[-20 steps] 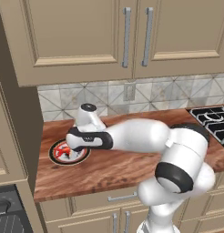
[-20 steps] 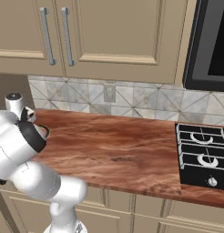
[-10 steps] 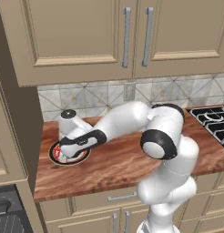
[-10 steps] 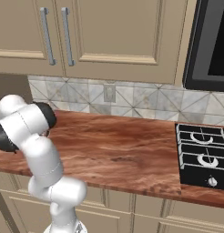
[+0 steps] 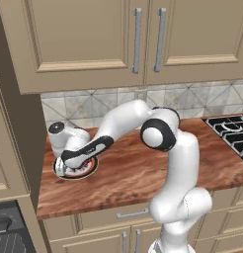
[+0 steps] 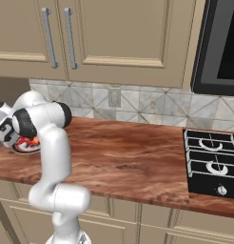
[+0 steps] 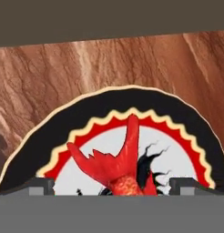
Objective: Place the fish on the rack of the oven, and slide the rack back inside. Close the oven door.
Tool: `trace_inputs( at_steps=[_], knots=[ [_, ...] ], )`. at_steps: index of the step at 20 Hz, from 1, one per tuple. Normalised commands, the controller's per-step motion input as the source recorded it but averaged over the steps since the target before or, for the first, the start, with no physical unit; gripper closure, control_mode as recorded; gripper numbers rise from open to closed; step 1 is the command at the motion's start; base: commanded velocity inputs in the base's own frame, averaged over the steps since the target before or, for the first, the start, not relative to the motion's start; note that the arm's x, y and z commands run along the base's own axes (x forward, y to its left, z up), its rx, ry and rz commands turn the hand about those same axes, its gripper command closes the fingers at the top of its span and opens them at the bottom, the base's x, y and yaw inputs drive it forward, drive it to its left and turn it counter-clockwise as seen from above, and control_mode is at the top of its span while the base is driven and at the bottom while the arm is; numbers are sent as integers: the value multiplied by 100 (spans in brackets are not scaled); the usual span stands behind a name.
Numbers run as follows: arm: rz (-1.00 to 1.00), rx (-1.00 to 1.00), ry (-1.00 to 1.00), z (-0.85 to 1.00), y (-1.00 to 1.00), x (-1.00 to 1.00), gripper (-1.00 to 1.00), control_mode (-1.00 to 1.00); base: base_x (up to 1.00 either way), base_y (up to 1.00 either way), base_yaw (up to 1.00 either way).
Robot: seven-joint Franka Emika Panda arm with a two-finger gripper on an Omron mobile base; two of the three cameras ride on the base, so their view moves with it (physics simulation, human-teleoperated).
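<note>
The fish [image 7: 114,167] is red-orange and lies on a round black-rimmed plate [image 7: 132,101] at the left end of the wooden counter. In the hand view its forked tail points up between my two fingertips [image 7: 41,185], which stand wide apart on either side. My gripper [image 5: 74,167] hangs open just above the plate [image 5: 89,170], touching nothing that I can see. From the right, a bit of red fish [image 6: 29,141] shows beside the hand. A dark surface with thin grey lines [image 5: 5,237] sits in the lower left corner, too cut off to tell whether it is the oven's rack.
A tall beige cabinet side [image 5: 15,148] stands close to the left of the plate. Upper cabinets [image 5: 143,39] hang overhead. A gas cooktop [image 6: 211,162] lies at the counter's right end, with a black glass-fronted appliance [image 6: 221,47] above it.
The arm has come down a little lower over the plate, and its elbow has moved out into the middle. The jaws have stayed wide apart.
</note>
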Motion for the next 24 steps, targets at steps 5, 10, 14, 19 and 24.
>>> trace_inputs(
  at_steps=[5, 10, 14, 19, 24],
  knots=[
    [2, -6, 0, -12, 0, 43, -100, -100, 0, 0, 0],
    [3, -3, 0, -14, -6, 41, -100, -100, 0, 0, 0],
    [3, -3, 1, -16, -23, 18, -100, -100, 0, 0, 0],
    [3, -2, 1, -17, -32, 1, -100, -100, 0, 0, 0],
    [2, 0, 0, -8, -48, -16, -100, -100, 0, 0, 0]
  ],
)
